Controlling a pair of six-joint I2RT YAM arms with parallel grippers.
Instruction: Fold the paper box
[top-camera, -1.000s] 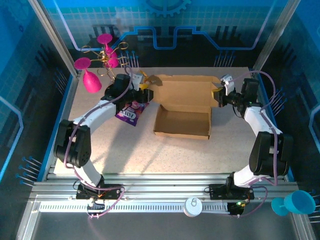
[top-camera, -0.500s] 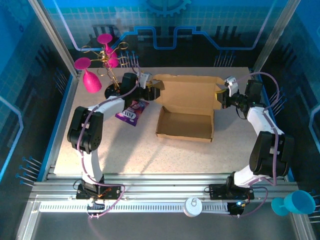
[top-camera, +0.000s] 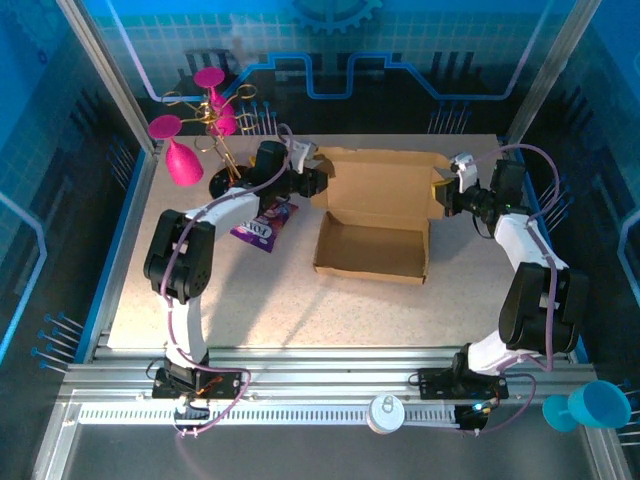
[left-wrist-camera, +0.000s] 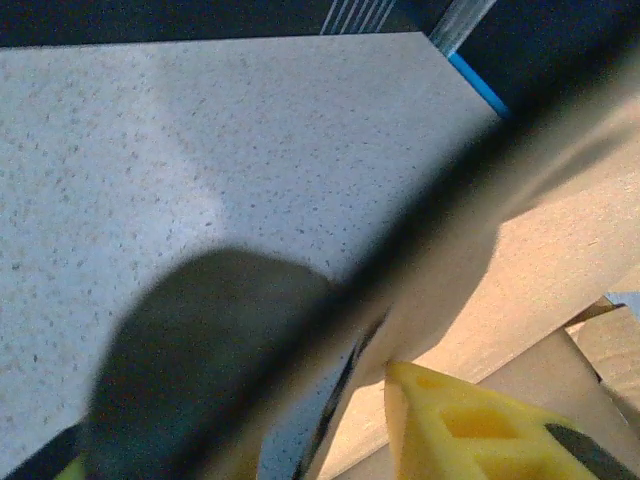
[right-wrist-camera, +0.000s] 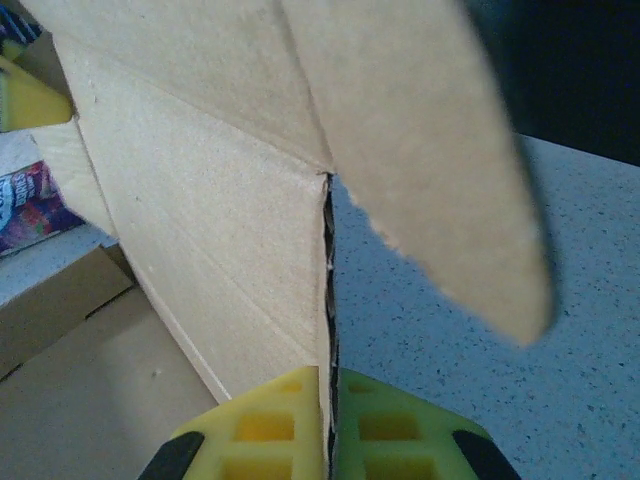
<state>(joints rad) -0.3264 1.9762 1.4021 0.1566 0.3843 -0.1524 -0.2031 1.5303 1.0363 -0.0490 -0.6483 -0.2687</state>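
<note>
**A:** Two grippers, one box (top-camera: 372, 215). Where does it sit?

**B:** On the table (top-camera: 300, 310), toward the far side. The tray lies flat and the lid stands open behind it. The top view puts the left gripper (top-camera: 316, 184) at the lid's left end and the right gripper (top-camera: 441, 195) at its right end.

**A:** Is the right one holding on?

**B:** From above it is too small to say. Its wrist camera settles it: both yellow pads (right-wrist-camera: 262, 425) are pinched tight on a cardboard edge. A side flap leans loose above them, to the right.

**A:** And the left?

**B:** Its wrist view has a blurred cardboard edge running diagonally across. One of its pads (left-wrist-camera: 470, 430) sits beneath that edge at lower right, and there is a dark blur at lower left. I can't tell whether it is clamped on the flap or merely around it.

**A:** What else does the top view give?

**B:** A purple packet (top-camera: 262, 228) lies on the table under the left arm, just left of the box. Pink glasses (top-camera: 183, 160) stand at the far left corner. The right wrist view catches a sliver of that packet (right-wrist-camera: 28, 205) past the cardboard, at its left edge.
</note>
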